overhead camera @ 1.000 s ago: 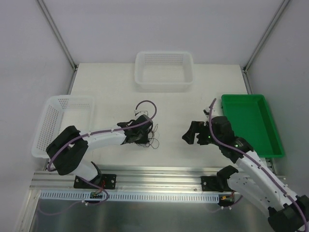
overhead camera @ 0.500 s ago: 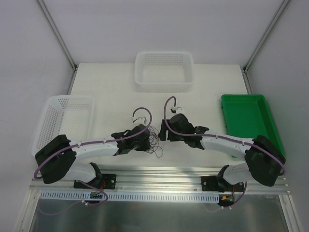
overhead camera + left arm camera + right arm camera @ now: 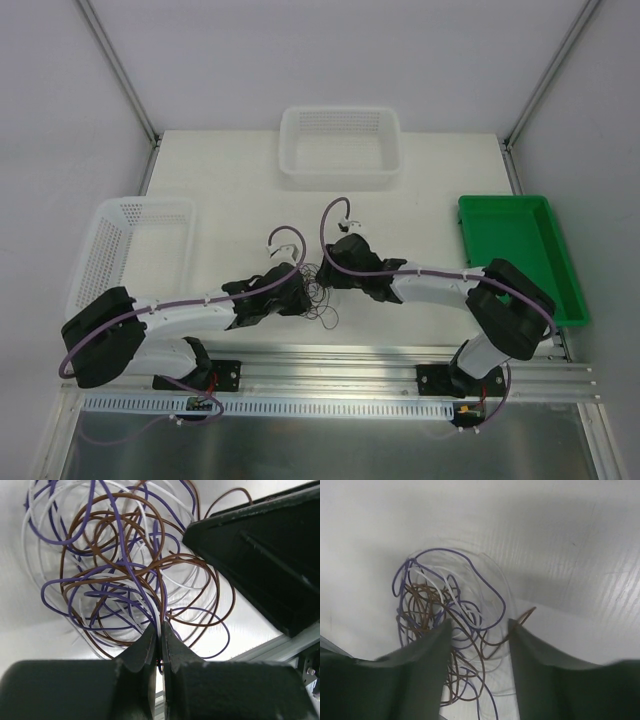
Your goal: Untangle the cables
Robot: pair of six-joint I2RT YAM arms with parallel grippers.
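Cable tangle [image 3: 318, 287] lies lower-centre on counter [image 3: 230, 180], between both arms. Left gripper [image 3: 160, 639] is clenched on its near edge. Right gripper [image 3: 479, 645] is spread, tangle dead ahead between its fingers.

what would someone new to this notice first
The tangle of brown, purple and white cables in the middle of the table draws the eye first. The left gripper is pinched shut on a few strands, while the right gripper straddles the bundle from the other side with its fingers open. The bright green tray at the table's right edge also stands out.
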